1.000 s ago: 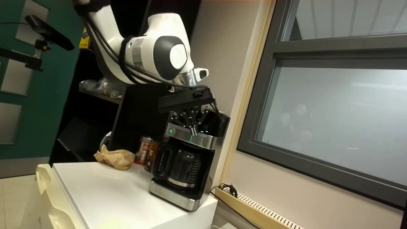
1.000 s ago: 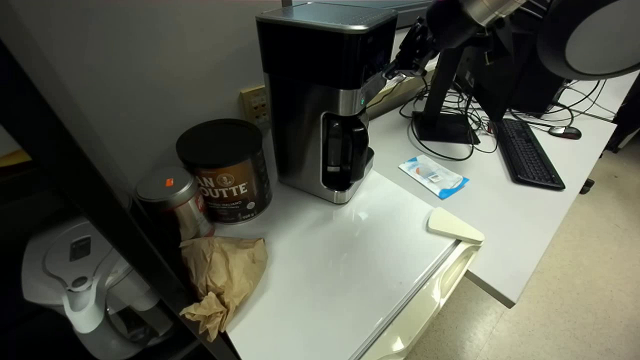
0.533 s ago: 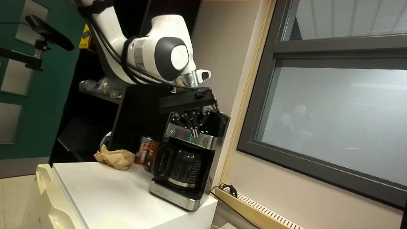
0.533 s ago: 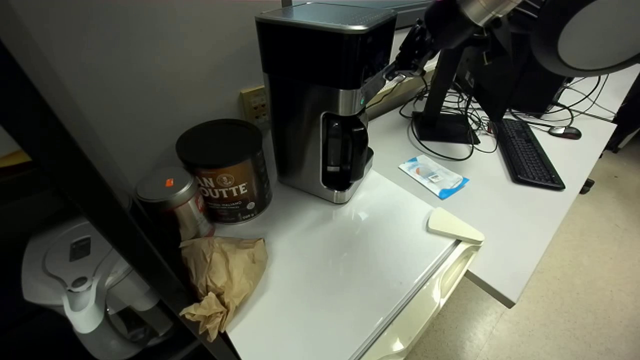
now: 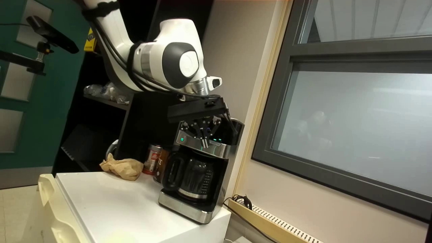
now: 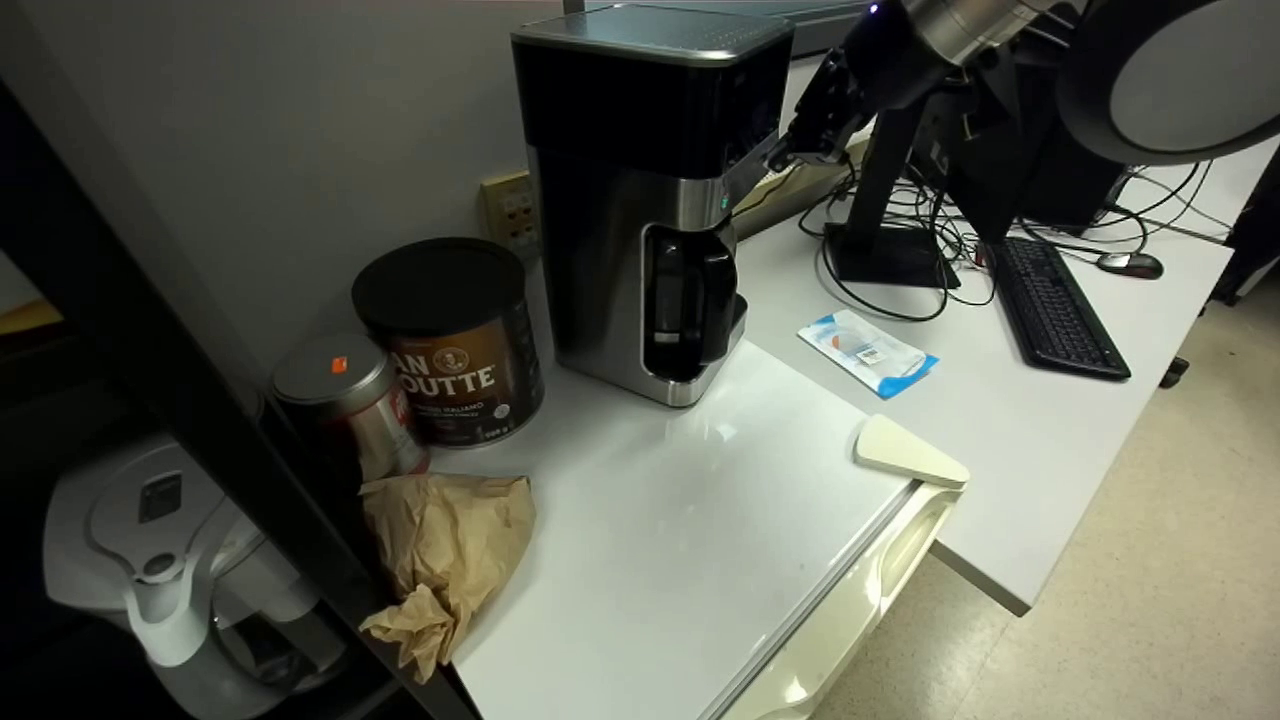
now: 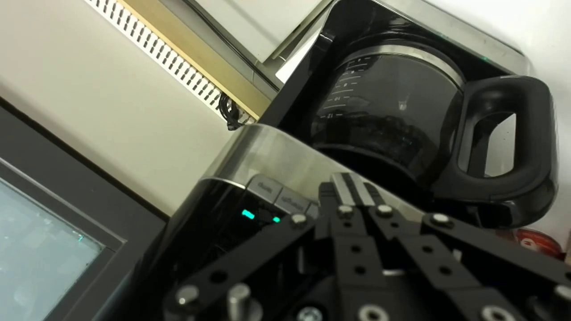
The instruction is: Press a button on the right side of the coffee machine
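Well, pinched jaws face the coffee machine (image 6: pixel 620 210) — boxy, glossy, metal-banded.

I find 2 grey buttons (image 7: pixel 266 189) on the coffee machine (image 7: pixel 281 155) too blurred to read, and the gripper (image 7: pixel 353 189) hides part of their row from me. In both exterior views the top edge cuts off the arm (image 5: pixel 157 60).
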`<state>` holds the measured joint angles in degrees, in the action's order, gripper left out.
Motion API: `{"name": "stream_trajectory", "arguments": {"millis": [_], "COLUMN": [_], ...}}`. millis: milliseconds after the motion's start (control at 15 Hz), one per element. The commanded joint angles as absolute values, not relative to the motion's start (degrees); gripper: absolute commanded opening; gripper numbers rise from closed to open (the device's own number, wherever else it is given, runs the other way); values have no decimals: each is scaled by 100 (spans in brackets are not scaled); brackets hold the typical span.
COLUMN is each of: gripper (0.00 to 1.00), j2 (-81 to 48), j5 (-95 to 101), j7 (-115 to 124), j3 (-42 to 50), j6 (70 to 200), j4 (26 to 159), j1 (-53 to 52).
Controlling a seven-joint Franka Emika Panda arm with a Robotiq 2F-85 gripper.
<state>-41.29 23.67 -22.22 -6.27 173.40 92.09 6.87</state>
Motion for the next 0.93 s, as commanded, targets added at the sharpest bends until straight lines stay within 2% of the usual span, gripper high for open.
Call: {"name": "stream_trajectory", "arguments": {"millis": [0, 867], "gripper": [0, 0], "j2": [-3898, -2578], "j5": [2240, 3132], "j7": [-2542, -2965], "j3": [-753, -68], "j6": [17518, 18142], "j4": [9552, 11465], "j1": [758, 409]}}
